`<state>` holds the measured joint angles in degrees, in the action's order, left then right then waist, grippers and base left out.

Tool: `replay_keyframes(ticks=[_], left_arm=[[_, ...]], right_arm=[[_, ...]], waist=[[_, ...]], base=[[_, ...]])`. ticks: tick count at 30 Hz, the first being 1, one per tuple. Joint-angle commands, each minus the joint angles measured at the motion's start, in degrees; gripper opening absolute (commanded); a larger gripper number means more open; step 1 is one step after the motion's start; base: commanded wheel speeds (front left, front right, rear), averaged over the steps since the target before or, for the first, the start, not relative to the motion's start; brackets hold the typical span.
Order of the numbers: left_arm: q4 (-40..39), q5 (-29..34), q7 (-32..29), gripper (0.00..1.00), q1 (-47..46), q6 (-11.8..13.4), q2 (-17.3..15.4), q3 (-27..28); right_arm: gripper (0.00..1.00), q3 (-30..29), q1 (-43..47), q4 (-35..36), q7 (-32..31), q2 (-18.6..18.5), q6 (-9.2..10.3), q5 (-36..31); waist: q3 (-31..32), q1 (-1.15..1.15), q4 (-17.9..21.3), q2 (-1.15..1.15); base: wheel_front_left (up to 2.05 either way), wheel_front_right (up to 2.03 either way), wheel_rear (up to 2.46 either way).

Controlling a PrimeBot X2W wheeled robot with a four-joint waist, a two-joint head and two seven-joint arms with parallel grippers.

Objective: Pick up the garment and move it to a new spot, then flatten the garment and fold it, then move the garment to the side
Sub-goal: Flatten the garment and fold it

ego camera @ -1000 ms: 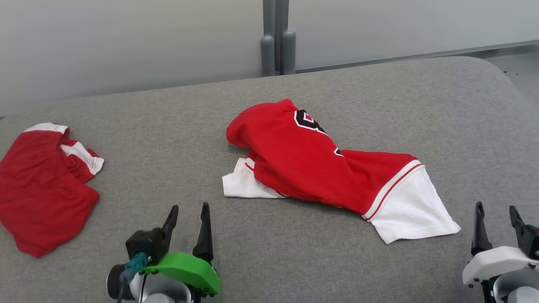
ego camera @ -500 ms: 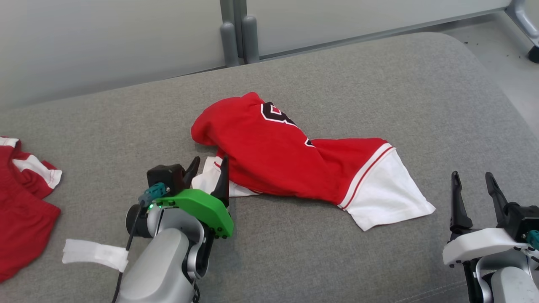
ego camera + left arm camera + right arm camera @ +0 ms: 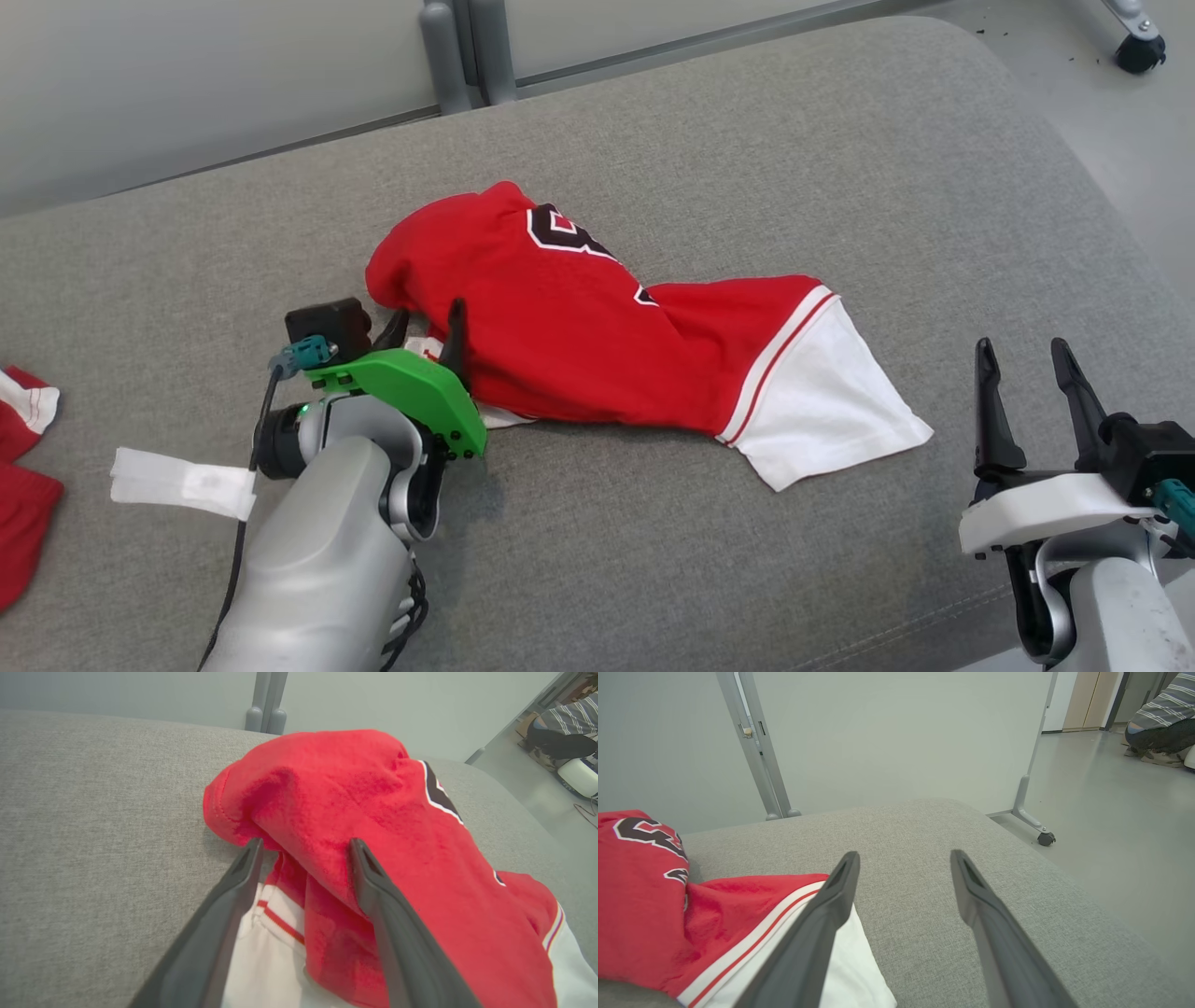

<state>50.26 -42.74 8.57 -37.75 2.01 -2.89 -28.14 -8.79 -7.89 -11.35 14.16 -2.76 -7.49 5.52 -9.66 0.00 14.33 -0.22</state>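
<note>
The garment (image 3: pixel 607 327) is a soft, light, floppy jersey, crumpled mid-way along the grey cushion (image 3: pixel 747 140) — likely best pinched at a bunched fold or edge. The left arm (image 3: pixel 317 523) reaches in low, its jaws apart astride the red fold (image 3: pixel 261 807). The right arm (image 3: pixel 1092 579) hovers by the white hem (image 3: pixel 822 411) — jaws apart, holding nothing.

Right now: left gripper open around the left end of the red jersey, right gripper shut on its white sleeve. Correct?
No. The right gripper is open and holds nothing: in the right wrist view its fingers stand apart over the grey cushion, beside the white sleeve, not on it. The left gripper is open around the left end of the red jersey, as you said.
</note>
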Motion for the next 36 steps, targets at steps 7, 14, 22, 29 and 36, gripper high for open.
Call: replay_keyframes(ticks=[7,14,22,29,36], left_arm=[[0.46,-1.49,3.35,0.0,-4.66,0.36,-0.02,-7.47],[-5.19,-2.95,3.65,0.0,-7.92,0.67,-0.06,-17.88],[-9.37,-8.32,-0.44,0.0,-7.06,1.98,-0.16,-28.73],[-5.82,-10.28,2.45,1.0,-7.4,4.23,-0.14,-31.6],[-6.69,-10.89,5.43,1.0,-6.41,4.45,-0.09,-32.23]], right_arm=[[1.0,0.24,-0.62,-0.52,0.63,-0.13,0.0,0.92],[1.0,0.42,-1.21,-1.17,0.86,-0.14,0.0,1.7],[1.0,0.94,-1.18,-1.85,1.06,-0.13,0.0,2.53],[1.0,-0.21,-0.69,-1.57,1.05,-0.13,0.0,2.7],[1.0,-1.03,0.76,-1.26,1.06,-0.13,0.0,2.51]], waist=[[-0.37,0.0,-0.22,0.22],[0.1,0.0,0.58,0.22],[-0.21,0.0,2.42,0.22],[-0.26,0.0,1.0,0.22],[1.55,0.0,-3.13,0.22]], base=[[0.0,0.0,0.0],[0.0,0.0,0.0],[0.0,0.0,0.0],[0.0,0.0,0.0],[0.0,0.0,0.0]])
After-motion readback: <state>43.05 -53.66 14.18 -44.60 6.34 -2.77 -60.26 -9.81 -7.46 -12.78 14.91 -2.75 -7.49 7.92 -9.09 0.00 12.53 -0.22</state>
